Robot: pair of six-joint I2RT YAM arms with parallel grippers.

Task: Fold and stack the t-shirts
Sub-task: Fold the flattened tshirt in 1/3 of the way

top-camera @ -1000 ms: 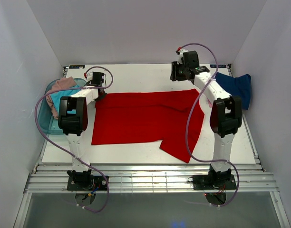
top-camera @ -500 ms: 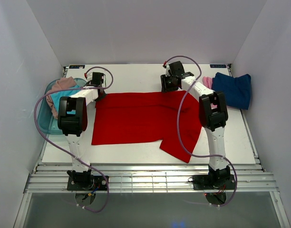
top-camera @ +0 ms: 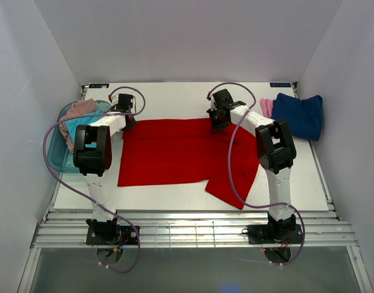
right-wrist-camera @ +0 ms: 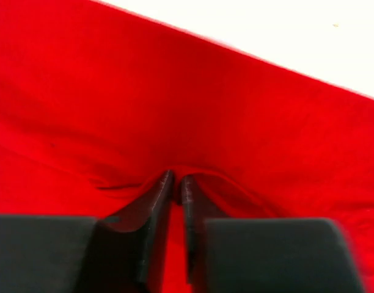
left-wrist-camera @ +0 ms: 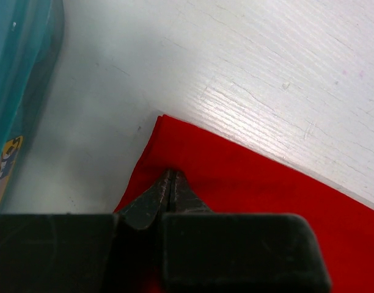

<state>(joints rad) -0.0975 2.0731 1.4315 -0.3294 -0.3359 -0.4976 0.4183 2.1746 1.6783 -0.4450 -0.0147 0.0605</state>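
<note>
**Overhead and wrist views, both arms on one garment.** The red t-shirt point(top-camera: 175, 152) lies spread flat across the middle of the worktop point(top-camera: 175, 97), with one flap reaching towards the near edge right of centre.

The left gripper point(top-camera: 128, 117) sits at the shirt's far-left corner. In the left wrist view its fingers point(left-wrist-camera: 156, 198) are pressed together, tips on the red cloth point(left-wrist-camera: 254, 195) just inside that corner.

The right gripper point(top-camera: 217, 121) sits on the shirt's far edge, right of centre. In the right wrist view its fingers point(right-wrist-camera: 153, 204) stand almost together, and a small raised fold of red cloth point(right-wrist-camera: 175, 91) is nipped between them.

The navy blue t-shirt point(top-camera: 302, 115) lies folded at the far-right corner, with the light pink t-shirt point(top-camera: 266, 107) showing at its left side.

The teal plastic tub point(top-camera: 57, 160) stands at the left edge. It holds the pink-beige t-shirt point(top-camera: 82, 108) and the turquoise t-shirt point(top-camera: 77, 125). Part of the tub's wall point(left-wrist-camera: 22, 61) also appears in the left wrist view.
</note>
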